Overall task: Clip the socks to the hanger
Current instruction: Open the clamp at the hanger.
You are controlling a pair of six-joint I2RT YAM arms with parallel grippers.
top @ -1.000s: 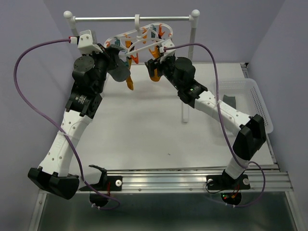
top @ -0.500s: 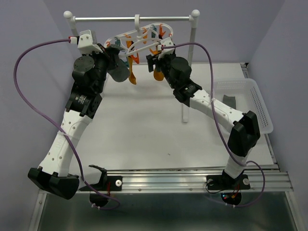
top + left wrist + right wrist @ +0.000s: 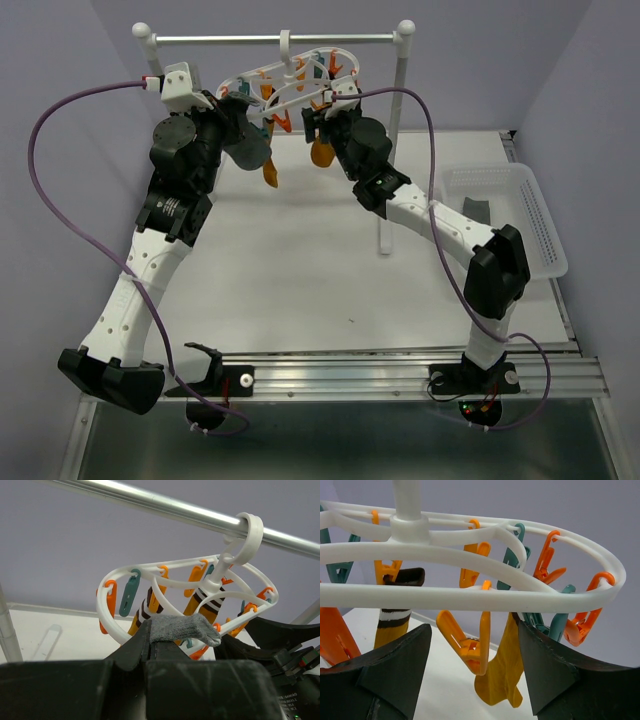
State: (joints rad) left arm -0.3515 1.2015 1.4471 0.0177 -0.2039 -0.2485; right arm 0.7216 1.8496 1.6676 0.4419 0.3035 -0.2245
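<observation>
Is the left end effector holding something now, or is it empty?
Holding. A grey sock sits pinched in the left end effector, close to the hanger.

**White hanger (image 3: 420, 600), orange clips (image 3: 470, 647) and teal clips (image 3: 512, 555)**

Of 3 socks, the two striped socks are mustard-orange with dark brown and white cuff bands. The grey sock (image 3: 182, 627) is mottled mid-grey. The rail (image 3: 150, 500) is silver, the wall (image 3: 75, 540) pale lilac.

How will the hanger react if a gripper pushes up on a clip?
Likely swings or tilts: the hanger hangs from the rail by one hook only. Probably light, being thin openwork plastic. Its clips dangle, so they may swivel away.
</observation>
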